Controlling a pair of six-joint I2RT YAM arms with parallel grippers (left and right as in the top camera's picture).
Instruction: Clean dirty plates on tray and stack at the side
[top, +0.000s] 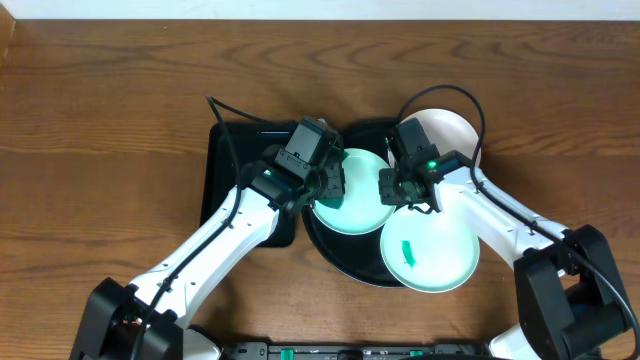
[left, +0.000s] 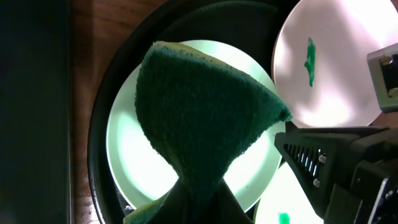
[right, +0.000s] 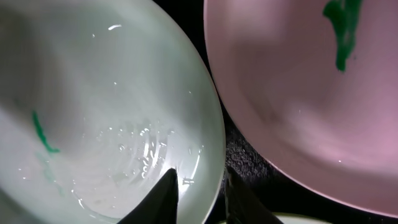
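Note:
On the round black tray (top: 326, 246) lie three plates. Over the middle mint-green plate (top: 360, 195) hangs a dark green sponge (left: 199, 118), and my left gripper (left: 202, 186) is shut on it. My right gripper (right: 200, 185) is part open over this plate's right rim (right: 208, 149), one finger inside and one outside. The plate looks wet, with a thin green smear (right: 41, 134) near one side. The white plate (top: 448, 132) at the back right carries a green smear (left: 309, 61). The second mint-green plate (top: 432, 252) at the front right also has a smear (top: 407, 252).
A rectangular black tray (top: 232, 165) lies left of the round tray, partly under my left arm. Bare wooden table (top: 100, 150) surrounds both trays. My two grippers stand close together over the middle plate.

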